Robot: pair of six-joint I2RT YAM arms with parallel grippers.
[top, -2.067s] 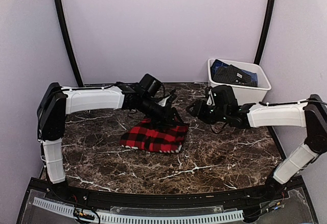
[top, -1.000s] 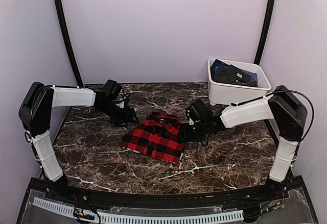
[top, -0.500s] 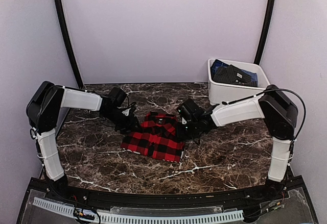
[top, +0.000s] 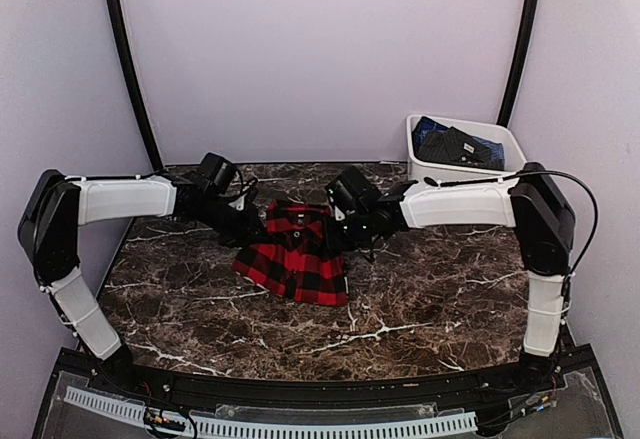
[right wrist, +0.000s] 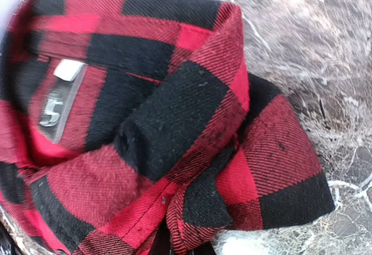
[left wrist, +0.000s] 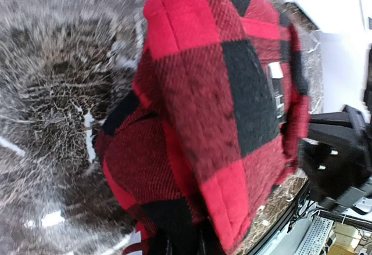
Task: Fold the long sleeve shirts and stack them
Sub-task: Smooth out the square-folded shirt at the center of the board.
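Pinches one side edge of the red-and-black flannel shirt (top: 295,254) in the left pincer (top: 252,229), clenched on bunched cloth. Pinches the opposite edge in the right pincer (top: 340,231), likewise clamped on cloth. Shows the shirt stretched between both pincers, collar and white neck label (right wrist: 68,69) upward, low over the marble bench (top: 430,289). Leaves a white tub (top: 465,122) of dark cloth beyond the right pincer.

The near half of the marble table (top: 430,304) lies open; the flannel shirt (top: 297,254), flanked closely by the left gripper (top: 255,231) and right gripper (top: 338,239), blocks the far middle, and a white tub (top: 470,174) the far right corner.
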